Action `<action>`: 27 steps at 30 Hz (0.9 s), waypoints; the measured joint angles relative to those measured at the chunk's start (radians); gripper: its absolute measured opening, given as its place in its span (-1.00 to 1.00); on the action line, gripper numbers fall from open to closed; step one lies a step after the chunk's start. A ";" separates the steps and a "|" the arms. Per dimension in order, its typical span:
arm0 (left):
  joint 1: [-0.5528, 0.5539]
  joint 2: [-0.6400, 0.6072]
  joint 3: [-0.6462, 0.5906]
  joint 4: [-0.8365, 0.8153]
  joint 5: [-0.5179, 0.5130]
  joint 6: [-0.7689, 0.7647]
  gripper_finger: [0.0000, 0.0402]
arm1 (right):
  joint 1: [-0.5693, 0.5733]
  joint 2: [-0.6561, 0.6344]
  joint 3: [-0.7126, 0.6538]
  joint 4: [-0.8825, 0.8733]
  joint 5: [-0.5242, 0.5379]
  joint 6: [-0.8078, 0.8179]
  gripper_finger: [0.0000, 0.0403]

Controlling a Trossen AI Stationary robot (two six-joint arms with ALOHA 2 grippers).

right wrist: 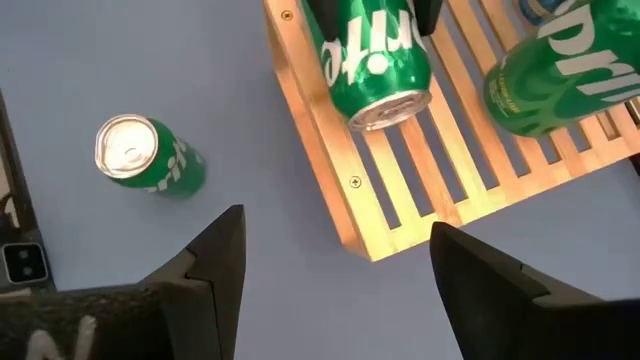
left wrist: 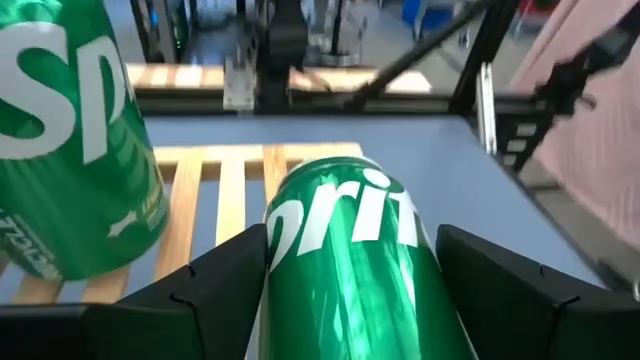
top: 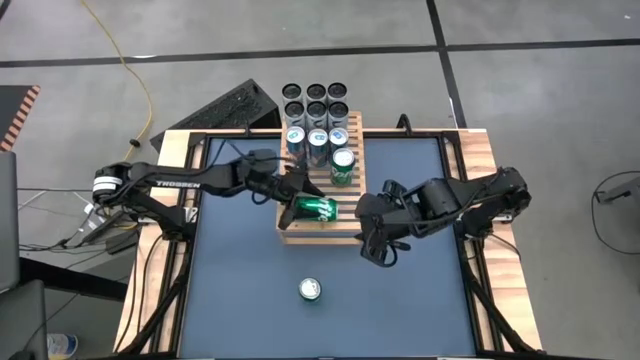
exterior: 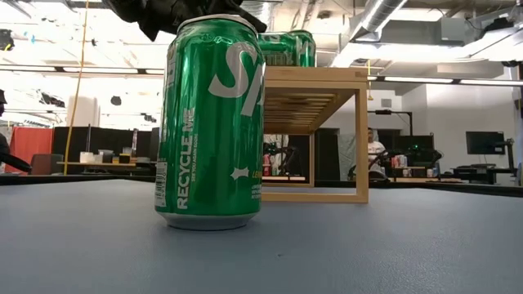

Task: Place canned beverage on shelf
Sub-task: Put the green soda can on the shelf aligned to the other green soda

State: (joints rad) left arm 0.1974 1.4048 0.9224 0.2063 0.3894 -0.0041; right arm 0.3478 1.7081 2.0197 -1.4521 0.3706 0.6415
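A: On the shelf (top: 320, 205), near its front edge, the left end effector (top: 300, 205) holds a green can (top: 318, 208) lying on its side, fingers either side of the body.

B: So the placing step is in hand?

A: I judge so. The can is over the slats, but whether it rests on them I cannot tell. It is tipped, while another green can (top: 343, 166) stands upright just behind it.

B: Next move?

A: Probably turn the held can upright, set it on the slats beside the standing one, then open and back away without knocking it.

B: And the right arm?

A: The right end effector (right wrist: 335, 275) hangs open and empty, just off the shelf's front right corner. A third can (top: 310, 289) stands on the counter (top: 240, 290) toward its front edge, well apart from both.
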 joint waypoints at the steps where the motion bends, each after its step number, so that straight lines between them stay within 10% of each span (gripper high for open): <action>1: 0.000 0.000 0.026 -0.072 -0.008 0.030 0.36 | -0.001 0.000 0.000 0.000 0.000 0.008 0.27; 12: -0.007 0.000 0.174 -0.469 -0.068 0.158 0.47 | 0.006 0.000 0.000 0.026 -0.001 0.014 0.27; 27: -0.015 0.002 0.176 -0.581 -0.147 0.179 0.62 | 0.006 0.000 0.000 0.025 -0.001 0.012 0.27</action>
State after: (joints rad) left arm 0.1825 1.4067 1.0979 -0.3749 0.2428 0.1752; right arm 0.3542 1.7084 2.0201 -1.4273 0.3695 0.6537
